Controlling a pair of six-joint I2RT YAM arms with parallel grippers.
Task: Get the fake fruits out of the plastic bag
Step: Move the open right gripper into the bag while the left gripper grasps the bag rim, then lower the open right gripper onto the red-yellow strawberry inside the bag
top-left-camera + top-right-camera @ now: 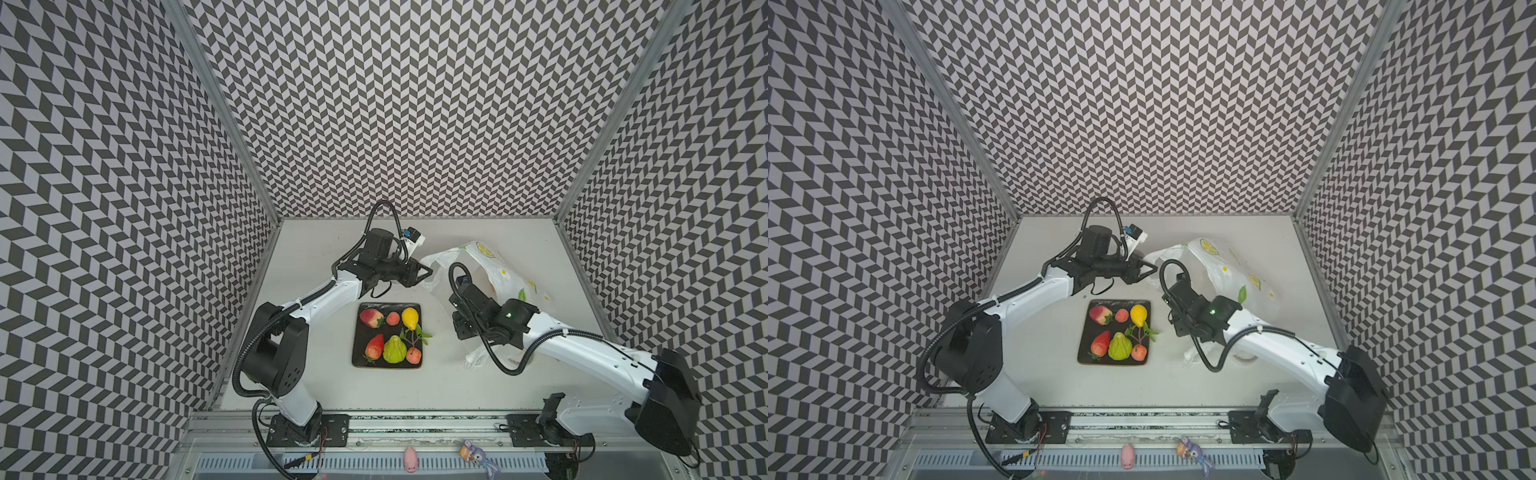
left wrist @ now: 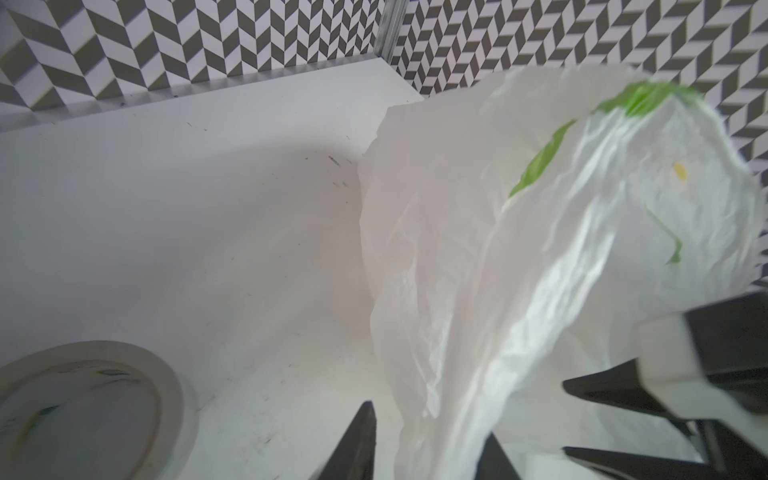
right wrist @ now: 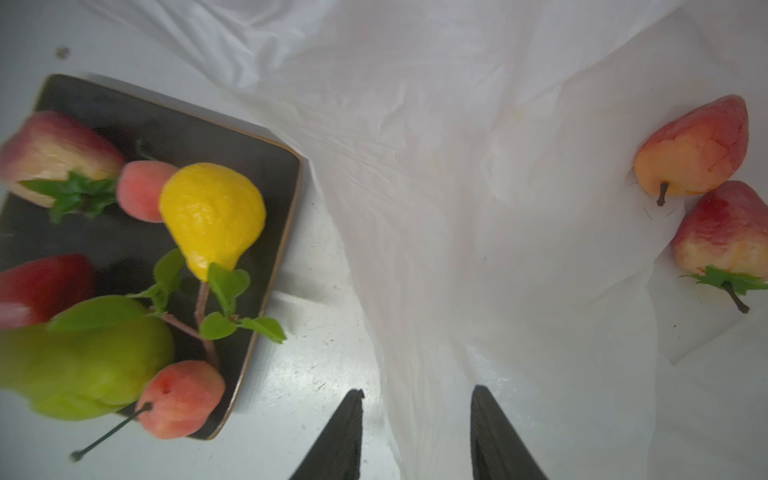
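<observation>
Several fake fruits lie on a black square plate (image 1: pixel 390 305) mid-table: strawberries (image 1: pixel 371 317), a green pear (image 1: pixel 394 350), a yellow fruit (image 3: pixel 212 208) and small peaches (image 1: pixel 414 355). Two more red-yellow fruits (image 3: pixel 694 149) rest on the white film of the plastic bag (image 1: pixel 498 270) (image 3: pixel 457 166). The bag stands puffed up at the back right. My left gripper (image 1: pixel 428 272) (image 2: pixel 430 419) is at the bag's raised rim, jaws apart with film running between them. My right gripper (image 3: pixel 415 392) points down beside the plate, jaws apart astride the bag's edge.
A roll of clear tape (image 2: pixel 91 407) lies on the table under the right arm. A pink pig toy (image 1: pixel 410 458) and a purple toy (image 1: pixel 473 451) sit on the front rail. Patterned walls close in the table on three sides.
</observation>
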